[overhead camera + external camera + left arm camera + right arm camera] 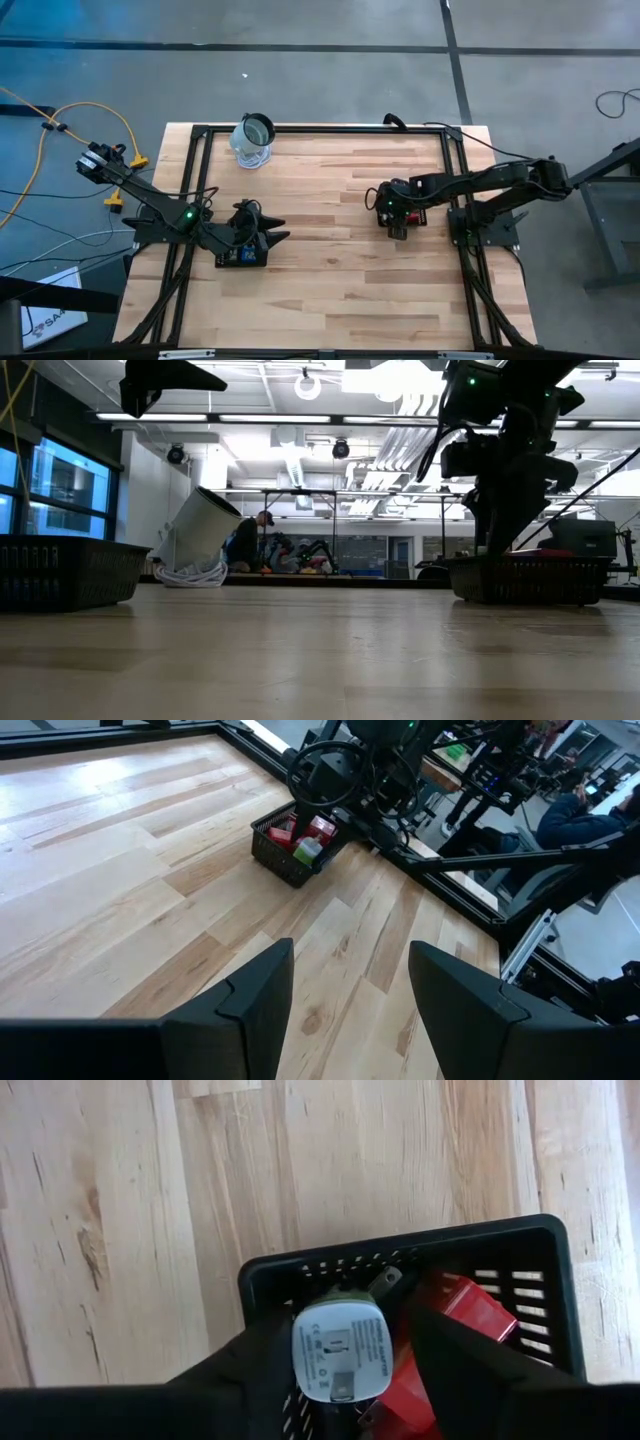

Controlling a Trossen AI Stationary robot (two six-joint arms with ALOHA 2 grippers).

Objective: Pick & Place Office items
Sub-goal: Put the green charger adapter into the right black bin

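The wooden counter is carrying a black mesh tray. The right arm is reaching down over that tray, its right pincer pinching a whitish square charger plug above red blocks inside. Well away from the tray, the left pincer is hovering, fingers spread.

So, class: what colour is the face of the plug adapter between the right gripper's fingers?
White, with a greenish edge, on the plug adapter; right wrist view shows it best.

mesh trays: 2 | white cylinder: 1 | arms: 2
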